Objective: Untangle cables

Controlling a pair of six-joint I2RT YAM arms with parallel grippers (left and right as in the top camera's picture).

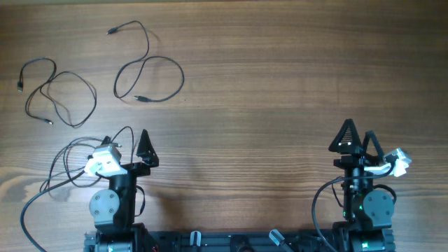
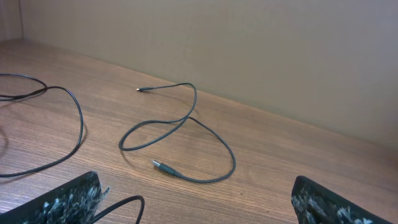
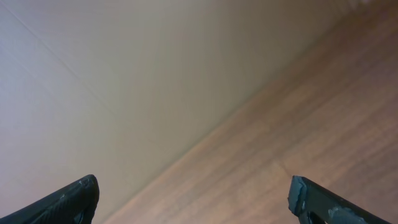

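The nearer cable (image 2: pixel 163 167) is lying looped ahead of my left pincer (image 2: pixel 194 190), spread and empty; my right pincer (image 3: pixel 193 186), likewise spread, is sitting well apart.

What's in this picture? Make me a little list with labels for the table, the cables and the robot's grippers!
table: wooden
cables: two thin black ones, lying apart from each other
far-left cable: loose loops that cross over themselves, both ends free
second cable: to its right, one loop crossing itself, small plugs at both ends
left gripper: open, holding nothing, facing the second cable
right gripper: open, holding nothing, no cable near it
tangle: the two cables are not knotted together
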